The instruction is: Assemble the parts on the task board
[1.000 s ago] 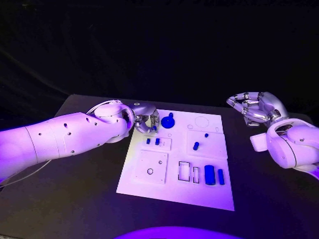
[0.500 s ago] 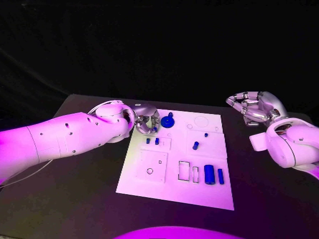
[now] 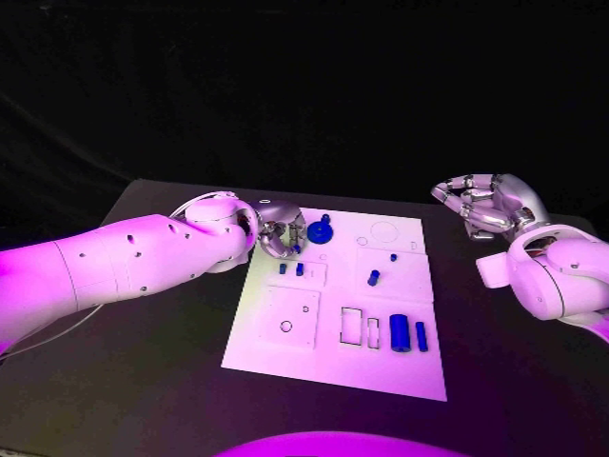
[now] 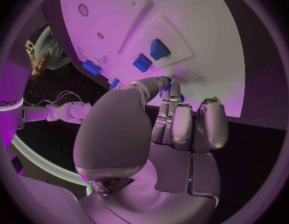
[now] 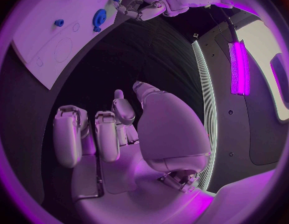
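left robot hand (image 3: 280,234): curled at task board (image 3: 335,357) far-left corner, hold unclear | right robot hand (image 3: 481,208): curled, empty, off board's right

Task board (image 3: 335,367) white, parts (image 3: 401,333) blue – gear (image 3: 319,232) same blue. Table (image 3: 140,371) black. Arms white; left hand (image 3: 280,231), right hand (image 3: 481,205) silver.

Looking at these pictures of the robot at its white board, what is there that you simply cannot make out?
- Whether the left hand holds a blue piece: in the head view its own fingers cover the spot; in the left wrist view blue shows between the fingertips, too small to judge.
- The blue gear's teeth: too small in the head view.
- The task board's near half: cut off by the edge in the right wrist view.
- The right hand hangs off the board; its palm side is turned away.
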